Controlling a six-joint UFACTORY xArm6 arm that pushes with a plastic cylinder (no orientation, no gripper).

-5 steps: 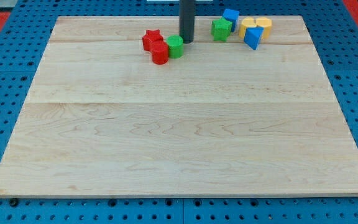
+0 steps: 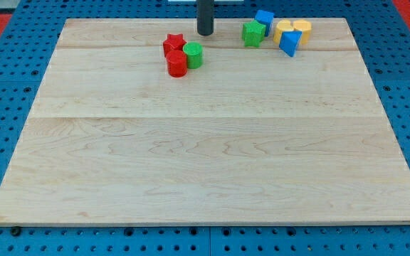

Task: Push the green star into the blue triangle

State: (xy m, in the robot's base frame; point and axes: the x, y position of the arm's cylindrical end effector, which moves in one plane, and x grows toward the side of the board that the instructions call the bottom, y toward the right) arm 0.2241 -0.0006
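A: The green star-shaped block (image 2: 254, 33) — where did it sit?

B: Near the view's top edge of the pale wooden board (image 2: 205, 156), right of centre. Nearest the camera the wood was bare; farther up lay a red cylinder block (image 2: 177, 63), a green cylinder block (image 2: 193, 54) and a red star block (image 2: 174, 44), clustered and touching.

A: And the target?

B: The blue triangular block (image 2: 289, 43) lay just right of the star, a little lower, touching two yellow blocks (image 2: 293, 29); a blue cube (image 2: 264, 19) stood behind.

A: The rod?

B: My tip (image 2: 205, 33) stood left of the star, apart, touching nothing. With no jaws, it grasped nothing. I judged a rightward push would suit.
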